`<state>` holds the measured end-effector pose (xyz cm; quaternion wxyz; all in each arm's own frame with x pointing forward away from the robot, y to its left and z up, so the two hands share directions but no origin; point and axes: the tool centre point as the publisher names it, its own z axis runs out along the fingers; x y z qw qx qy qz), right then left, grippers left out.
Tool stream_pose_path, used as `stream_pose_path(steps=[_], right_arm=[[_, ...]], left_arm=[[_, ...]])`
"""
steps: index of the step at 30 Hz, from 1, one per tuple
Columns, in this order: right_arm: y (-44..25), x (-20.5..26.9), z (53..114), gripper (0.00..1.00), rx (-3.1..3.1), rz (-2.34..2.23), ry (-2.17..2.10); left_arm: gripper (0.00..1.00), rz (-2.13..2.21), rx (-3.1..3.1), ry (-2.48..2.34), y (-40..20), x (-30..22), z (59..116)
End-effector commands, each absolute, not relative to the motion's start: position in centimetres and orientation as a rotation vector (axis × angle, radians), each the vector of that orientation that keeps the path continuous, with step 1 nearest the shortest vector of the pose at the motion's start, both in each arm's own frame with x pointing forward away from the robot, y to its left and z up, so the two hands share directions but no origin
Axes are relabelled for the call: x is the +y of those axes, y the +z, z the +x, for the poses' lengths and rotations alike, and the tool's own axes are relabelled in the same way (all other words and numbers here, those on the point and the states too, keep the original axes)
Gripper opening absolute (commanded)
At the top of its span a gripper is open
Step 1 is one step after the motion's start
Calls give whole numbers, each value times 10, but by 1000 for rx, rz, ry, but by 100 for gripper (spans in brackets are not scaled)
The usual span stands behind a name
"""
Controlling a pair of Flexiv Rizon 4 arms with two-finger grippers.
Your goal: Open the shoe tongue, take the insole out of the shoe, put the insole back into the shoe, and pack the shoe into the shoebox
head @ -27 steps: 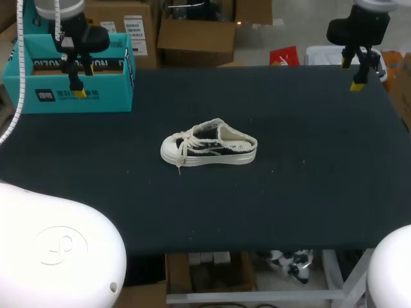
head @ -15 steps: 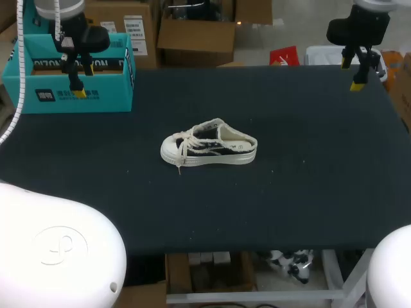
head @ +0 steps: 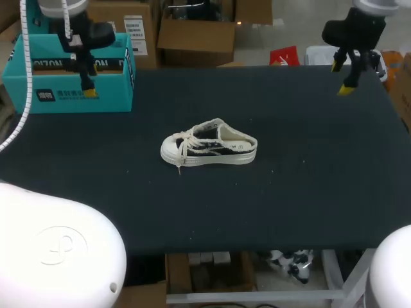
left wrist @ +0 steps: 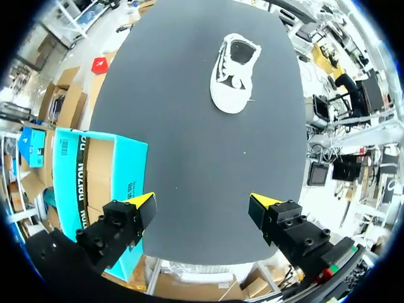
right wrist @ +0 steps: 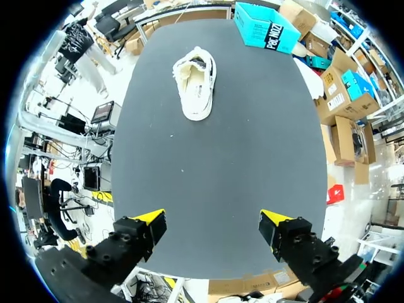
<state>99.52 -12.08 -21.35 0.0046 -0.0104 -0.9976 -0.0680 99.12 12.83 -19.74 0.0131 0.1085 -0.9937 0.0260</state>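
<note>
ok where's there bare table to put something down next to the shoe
The table is bare from the shoe to the near edge, and from its heel to the right edge. Toe side is free too. Only the far left corner is crowded: the shoebox sits there, the left gripper hanging at its edge.
</note>
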Motion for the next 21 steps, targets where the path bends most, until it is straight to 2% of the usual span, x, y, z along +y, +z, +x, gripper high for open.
stream_pose_path(steps=[1, 9, 14, 21], right_arm=[[-233, -111, 979, 100, -3149, -48, -335], [-265, -53, 968, 100, -3088, -204, -582], [-276, -22, 961, 100, -3031, -228, -741], [-276, -12, 958, 100, -3022, -237, -778]], left_arm=[[100, 594, -3024, 78, -200, 115, 987], [100, 927, -2848, 108, -212, 96, 977], [100, 947, -2730, 136, -225, 82, 973], [100, 997, -2731, 68, -227, 77, 974]])
